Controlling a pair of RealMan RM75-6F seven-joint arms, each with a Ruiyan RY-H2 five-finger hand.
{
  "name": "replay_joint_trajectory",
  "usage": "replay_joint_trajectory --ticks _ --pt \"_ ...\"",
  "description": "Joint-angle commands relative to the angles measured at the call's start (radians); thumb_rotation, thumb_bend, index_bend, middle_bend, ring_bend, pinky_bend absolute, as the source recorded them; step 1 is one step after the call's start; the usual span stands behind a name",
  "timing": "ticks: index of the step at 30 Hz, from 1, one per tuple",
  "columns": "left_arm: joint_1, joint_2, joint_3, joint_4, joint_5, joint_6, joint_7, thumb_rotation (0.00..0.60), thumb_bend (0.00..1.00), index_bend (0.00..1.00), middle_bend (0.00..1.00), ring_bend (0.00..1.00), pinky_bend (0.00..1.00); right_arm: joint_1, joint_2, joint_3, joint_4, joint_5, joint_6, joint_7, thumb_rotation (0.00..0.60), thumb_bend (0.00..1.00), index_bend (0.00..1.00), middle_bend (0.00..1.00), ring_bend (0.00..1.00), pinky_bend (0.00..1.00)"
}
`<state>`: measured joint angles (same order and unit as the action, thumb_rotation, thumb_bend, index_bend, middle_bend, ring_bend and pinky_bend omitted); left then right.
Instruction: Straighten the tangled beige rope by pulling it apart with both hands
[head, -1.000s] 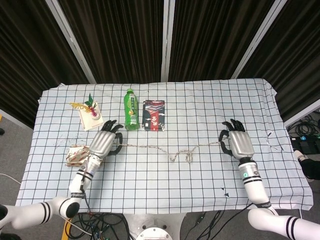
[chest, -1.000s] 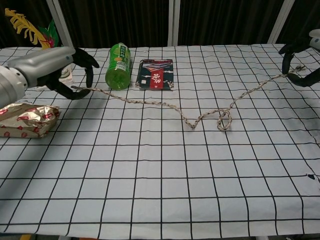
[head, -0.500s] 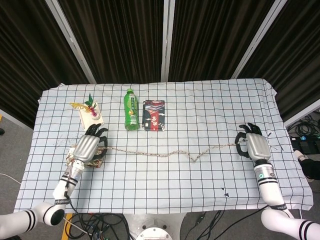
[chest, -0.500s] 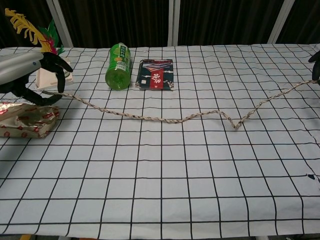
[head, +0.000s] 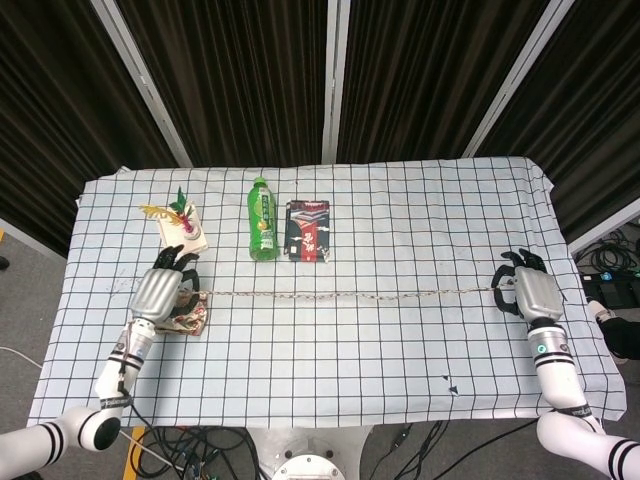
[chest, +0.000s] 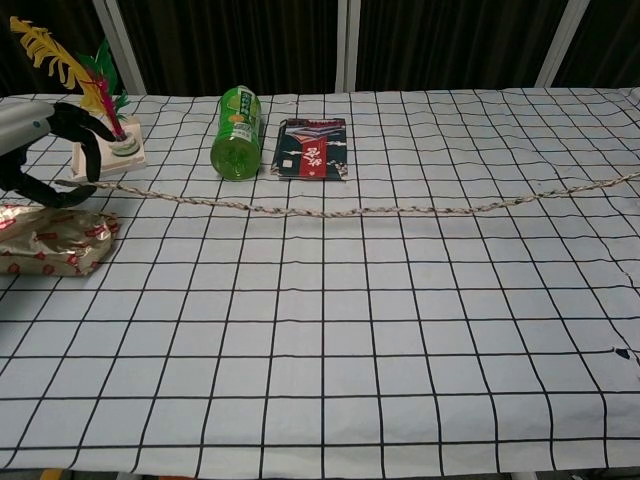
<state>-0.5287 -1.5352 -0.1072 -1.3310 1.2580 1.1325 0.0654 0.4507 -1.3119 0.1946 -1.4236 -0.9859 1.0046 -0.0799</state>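
Observation:
The beige rope (head: 340, 295) (chest: 360, 209) runs in a nearly straight line across the checked tablecloth from one hand to the other, with no loops left in it. My left hand (head: 160, 292) (chest: 45, 150) grips its left end, hovering over a foil snack packet. My right hand (head: 530, 293) holds the right end near the table's right side; the chest view cuts this hand off, showing only the rope running out at the right border.
A green bottle (head: 262, 220) lies on its side behind the rope, beside a dark red-and-black packet (head: 308, 230). A small box with feathers (head: 182, 228) stands at the back left. The foil snack packet (chest: 50, 243) lies under my left hand.
Both hands have moved outward, left hand further left and right hand further right. The rope's kink and knot in the middle have been pulled out and it now lies taut.

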Motion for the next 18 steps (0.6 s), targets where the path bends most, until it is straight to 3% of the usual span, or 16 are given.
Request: replay_joint_trajectory --ticks 1,18 --pt "0.004 -0.003 -0.002 0.008 0.001 -0.003 -0.005 0.600 0.42 0.58 0.17 0.00 0.00 -0.001 -0.009 -0.004 0.020 -0.004 -0.015 0.013 0.600 0.51 0.64 0.16 0.00 0.00" --pt "0.008 -0.046 -0.011 0.067 0.001 -0.030 -0.007 0.600 0.41 0.54 0.17 0.00 0.00 0.015 -0.113 -0.005 0.170 -0.009 -0.075 0.056 0.600 0.49 0.61 0.14 0.00 0.00"
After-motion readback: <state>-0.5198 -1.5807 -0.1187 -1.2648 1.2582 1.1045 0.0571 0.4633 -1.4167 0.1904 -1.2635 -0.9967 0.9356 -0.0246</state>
